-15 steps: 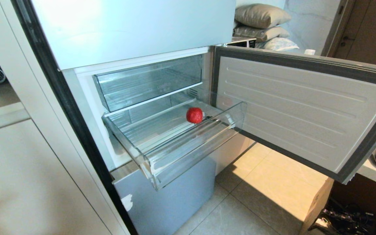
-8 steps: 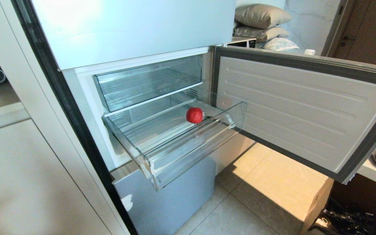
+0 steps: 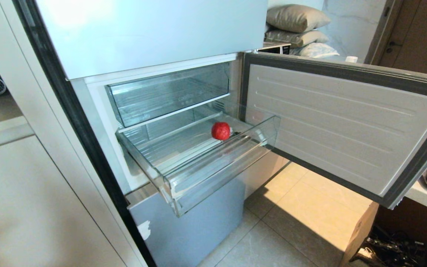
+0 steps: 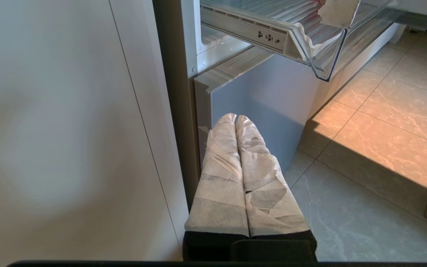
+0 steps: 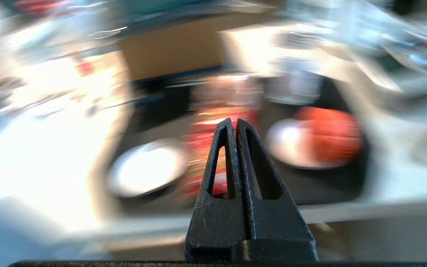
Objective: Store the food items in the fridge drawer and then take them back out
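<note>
While both grippers press shut, empty | one food item (image 3: 221,131) | fridge drawer (image 3: 213,168) pulled out

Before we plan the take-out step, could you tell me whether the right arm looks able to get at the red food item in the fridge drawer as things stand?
Probably yes: the fridge drawer is pulled out, open-topped, and nothing covers the red food item. The right gripper, shut and empty, is elsewhere and must first swing over.

One food item (image 3: 221,130) lies in the pulled-out fridge drawer (image 3: 213,168), toward its right rear. A second bin (image 3: 169,92) sits above. The open door (image 3: 347,126) stands right of both; pillows (image 3: 297,27) lie behind it.
</note>
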